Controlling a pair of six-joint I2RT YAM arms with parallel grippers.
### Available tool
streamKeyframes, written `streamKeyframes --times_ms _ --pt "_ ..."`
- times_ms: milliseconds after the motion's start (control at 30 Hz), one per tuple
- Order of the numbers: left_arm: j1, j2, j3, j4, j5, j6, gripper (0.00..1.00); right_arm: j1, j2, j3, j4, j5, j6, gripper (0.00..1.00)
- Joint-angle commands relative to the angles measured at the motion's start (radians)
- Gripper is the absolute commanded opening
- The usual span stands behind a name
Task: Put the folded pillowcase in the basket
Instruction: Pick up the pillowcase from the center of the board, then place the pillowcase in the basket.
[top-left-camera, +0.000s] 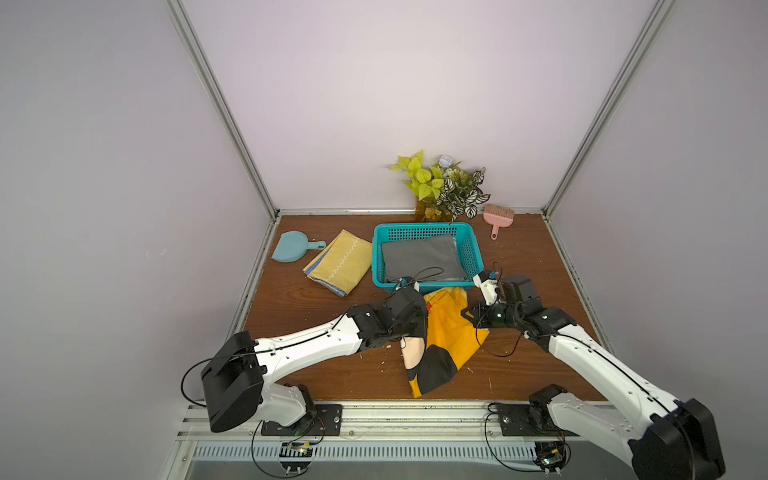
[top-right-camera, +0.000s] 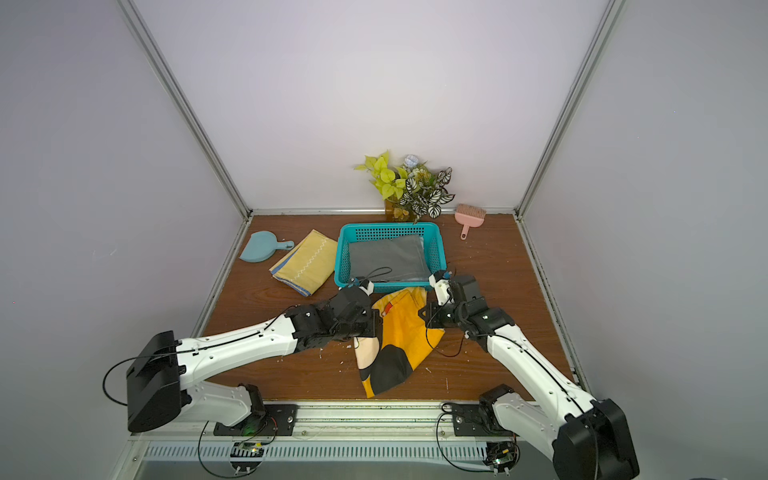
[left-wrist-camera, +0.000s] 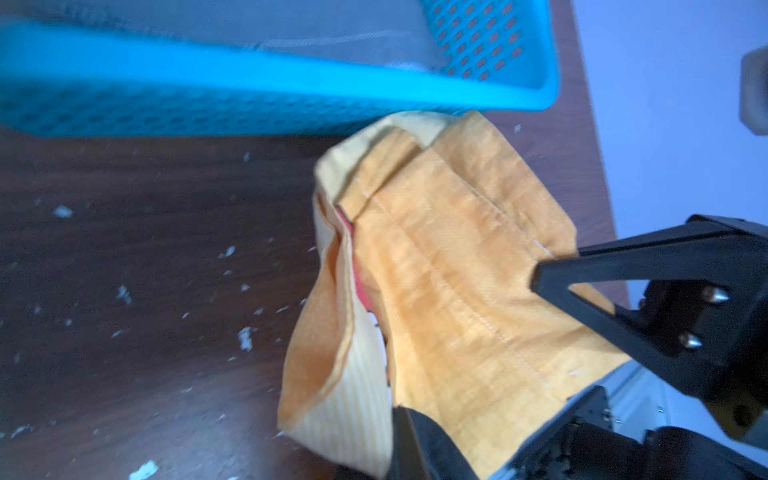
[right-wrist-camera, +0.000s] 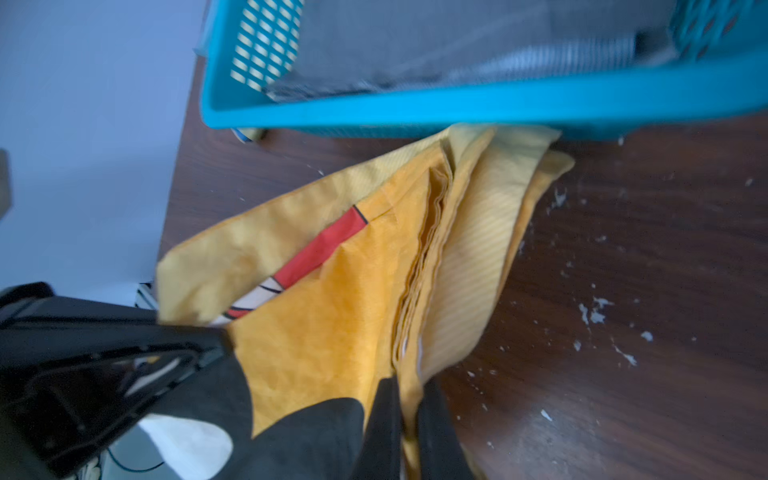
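The folded pillowcase (top-left-camera: 449, 336), orange with black and cream patches, is held up off the table just in front of the teal basket (top-left-camera: 415, 227), its far edge at the basket's near wall. My left gripper (top-left-camera: 424, 328) is shut on its left edge; the left wrist view shows the pillowcase (left-wrist-camera: 449, 270) draped over one black finger (left-wrist-camera: 419, 444). My right gripper (right-wrist-camera: 409, 428) is shut on the right edge, with the pillowcase (right-wrist-camera: 332, 311) pinched between both fingers. The cloth bunches between the two grippers, and its near end hangs down. A grey folded cloth (top-left-camera: 424, 257) lies inside the basket.
A yellow folded cloth (top-left-camera: 340, 262) and a blue dustpan (top-left-camera: 289, 247) lie left of the basket. A potted plant (top-left-camera: 444, 187) and a pink brush (top-left-camera: 497, 218) are at the back wall. White crumbs (right-wrist-camera: 594, 311) dot the wooden table.
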Motion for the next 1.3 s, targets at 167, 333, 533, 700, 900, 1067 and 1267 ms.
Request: streamKeyframes --times_ms 167,333,533,700,900,1067,1267 --pt "-0.018 0.036 0.215 -0.134 0.101 0.148 0.01 0.006 0.006 0.274 -0.188 -0.092 -0.016 0.0" --pt "0.01 0.039 0.332 -0.21 0.002 0.232 0.01 0.003 0.047 0.377 -0.158 -0.048 -0.026 0.0" --pt "0.2 0.076 0.412 -0.202 0.002 0.339 0.01 -0.023 0.136 0.449 -0.047 0.014 -0.033 0.0" --pt "0.381 0.195 0.479 -0.146 0.097 0.426 0.01 -0.061 0.221 0.449 0.115 0.047 -0.004 0.0" --pt "0.496 0.425 0.666 -0.123 0.192 0.524 0.0 -0.086 0.346 0.427 0.268 0.109 0.009 0.0" --pt "0.536 0.607 0.856 -0.156 0.221 0.559 0.0 -0.109 0.454 0.406 0.368 0.118 0.009 0.0" --pt "0.574 0.75 1.007 -0.184 0.241 0.573 0.0 -0.119 0.546 0.423 0.422 0.142 0.003 0.0"
